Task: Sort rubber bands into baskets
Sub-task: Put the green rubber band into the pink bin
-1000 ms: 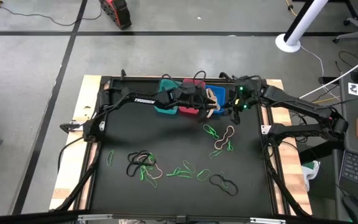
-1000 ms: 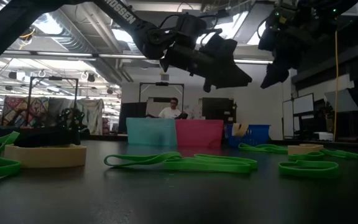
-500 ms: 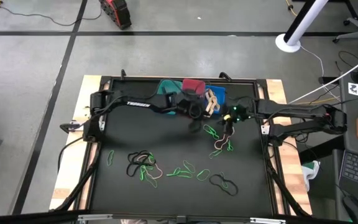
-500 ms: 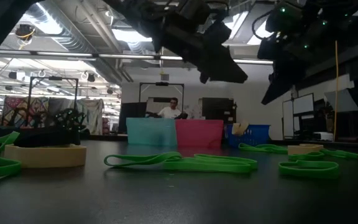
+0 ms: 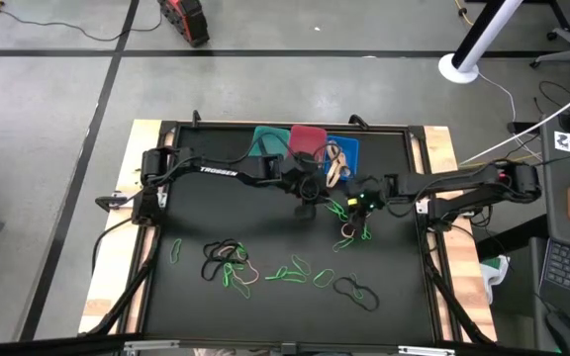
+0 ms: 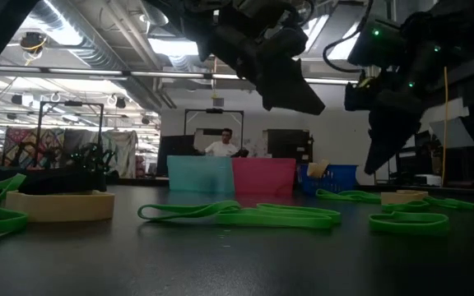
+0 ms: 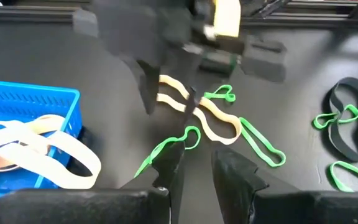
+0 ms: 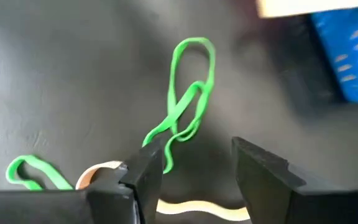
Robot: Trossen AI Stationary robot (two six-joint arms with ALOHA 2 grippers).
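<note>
Right gripper (image 8: 197,165): jaws wide, nothing in them, hanging just over a twisted green band (image 8: 188,93) on the black mat (image 5: 216,208), on the near side of the blue basket (image 5: 352,146). A second ago it was up beside that basket; it has since swung away from it and dropped toward the mat. I read this as the drop-off being done and the next pick starting.

Left gripper (image 7: 197,168): jaws narrow, narrower than a second ago, with nothing visible between them. It has also left the baskets and now sits close to the right gripper, on the same near side of the blue basket.

Task things: the blue basket holds several tan bands (image 7: 42,143). Next to it stand the red basket (image 5: 308,135) and, beyond that, the teal basket (image 5: 263,138). I cannot see what is inside either. Most bands are still loose, so sorting is far from finished.

In the way: a tan band (image 7: 197,112) lies across the green ones under both grippers, so I expect a pinch could lift two colours at once. The arms are crowded over this one cluster. A black-and-green tangle (image 5: 228,262) and a black band (image 5: 356,290) with a green one across it lie well away from the blue basket, toward the front edge.
</note>
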